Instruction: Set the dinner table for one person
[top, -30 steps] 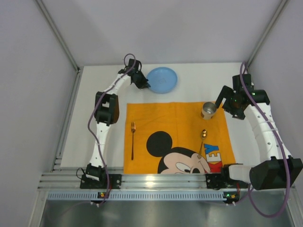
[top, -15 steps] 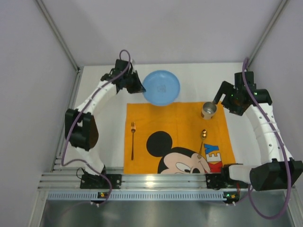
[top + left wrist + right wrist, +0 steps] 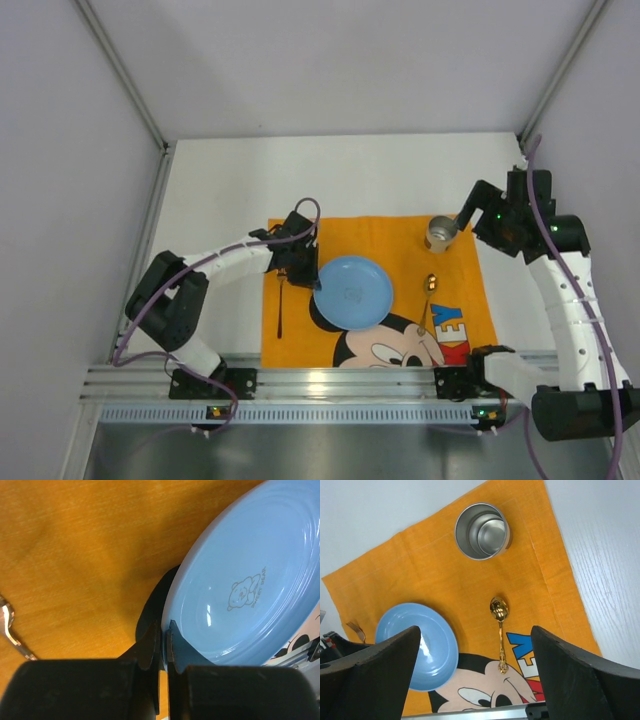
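Note:
My left gripper [image 3: 313, 277] is shut on the rim of a light blue plate [image 3: 353, 291] and holds it over the middle of the orange Mickey Mouse placemat [image 3: 400, 245]. In the left wrist view the jaws pinch the plate [image 3: 240, 590] at its near edge [image 3: 164, 636]. A gold fork [image 3: 281, 295] lies on the mat's left side, a gold spoon [image 3: 429, 290] on its right, a steel cup [image 3: 440, 232] at its far right corner. My right gripper [image 3: 466, 208] is open and empty, above and just right of the cup. The white dinner table [image 3: 220, 200] lies under everything.
The right wrist view shows the cup [image 3: 482, 531], the spoon [image 3: 499, 630], the plate [image 3: 422, 645] and the fork's tines [image 3: 355, 628] on the mat. Grey walls enclose the table on three sides. A metal rail [image 3: 330, 380] runs along the near edge.
My left gripper has carried the blue plate from the far side of the table down onto the middle of the placemat. The right arm has shifted slightly.

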{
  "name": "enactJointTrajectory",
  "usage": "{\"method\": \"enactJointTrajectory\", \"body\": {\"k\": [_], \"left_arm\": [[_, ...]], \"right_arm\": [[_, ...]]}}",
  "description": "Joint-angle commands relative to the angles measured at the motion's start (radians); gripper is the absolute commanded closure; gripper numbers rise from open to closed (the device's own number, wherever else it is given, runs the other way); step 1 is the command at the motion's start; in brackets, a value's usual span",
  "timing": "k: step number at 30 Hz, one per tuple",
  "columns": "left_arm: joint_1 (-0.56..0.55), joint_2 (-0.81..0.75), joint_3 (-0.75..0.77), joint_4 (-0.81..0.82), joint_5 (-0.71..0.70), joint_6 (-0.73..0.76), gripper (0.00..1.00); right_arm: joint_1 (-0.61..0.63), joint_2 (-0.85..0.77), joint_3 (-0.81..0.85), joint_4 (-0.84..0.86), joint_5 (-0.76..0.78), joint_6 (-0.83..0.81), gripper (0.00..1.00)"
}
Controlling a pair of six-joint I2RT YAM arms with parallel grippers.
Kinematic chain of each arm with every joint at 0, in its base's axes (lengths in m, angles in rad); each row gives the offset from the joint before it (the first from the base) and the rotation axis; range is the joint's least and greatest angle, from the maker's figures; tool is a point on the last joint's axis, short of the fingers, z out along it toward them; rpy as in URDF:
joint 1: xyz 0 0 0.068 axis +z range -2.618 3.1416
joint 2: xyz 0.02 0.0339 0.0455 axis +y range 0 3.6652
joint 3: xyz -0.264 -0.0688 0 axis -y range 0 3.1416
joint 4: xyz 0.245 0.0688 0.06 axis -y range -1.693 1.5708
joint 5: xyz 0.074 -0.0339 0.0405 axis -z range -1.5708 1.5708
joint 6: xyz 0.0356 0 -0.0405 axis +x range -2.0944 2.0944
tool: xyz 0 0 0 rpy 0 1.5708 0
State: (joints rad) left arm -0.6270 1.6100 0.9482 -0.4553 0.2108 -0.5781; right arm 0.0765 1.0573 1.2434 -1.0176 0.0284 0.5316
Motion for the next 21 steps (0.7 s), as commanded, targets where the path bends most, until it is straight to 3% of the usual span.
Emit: {"method": "enactJointTrajectory", "body": {"k": [1, 5, 7, 10, 11, 14, 18, 20, 21], "left_arm": [[-0.036, 0.017, 0.003, 0.153, -0.037, -0.055, 1.0], [-0.069, 0.039, 0.026, 0.164, -0.079, -0.081, 1.0], [-0.073, 0.041, 0.05, 0.13, -0.126, -0.085, 0.74], [-0.085, -0.013, 0.095, 0.044, -0.278, -0.078, 0.14], [-0.085, -0.033, 0.107, 0.031, -0.337, -0.072, 0.02], [-0.07, -0.116, 0.167, -0.06, -0.451, -0.029, 0.02], [0.005, -0.264, 0.235, -0.187, -0.777, 0.042, 0.05], [0.096, -0.375, 0.113, -0.047, -0.817, 0.13, 0.04], [0.136, -0.507, 0.034, 0.075, -0.788, 0.261, 0.03]], "right_arm": [[0.008, -0.037, -0.002, -0.013, 0.008, -0.008, 0.08], [0.008, -0.056, -0.013, -0.018, 0.007, -0.016, 0.05], [0.008, -0.06, -0.019, -0.018, 0.005, -0.019, 0.0], [0.008, -0.071, -0.025, -0.018, -0.005, -0.027, 0.0], [0.009, -0.077, -0.025, -0.018, -0.005, -0.027, 0.0], [0.009, -0.098, -0.032, -0.016, -0.008, -0.031, 0.0], [0.009, -0.132, -0.045, -0.016, -0.015, -0.036, 0.0], [0.017, -0.155, -0.065, -0.016, -0.018, -0.03, 0.0], [0.02, -0.163, -0.076, -0.012, -0.018, -0.025, 0.0]]}}
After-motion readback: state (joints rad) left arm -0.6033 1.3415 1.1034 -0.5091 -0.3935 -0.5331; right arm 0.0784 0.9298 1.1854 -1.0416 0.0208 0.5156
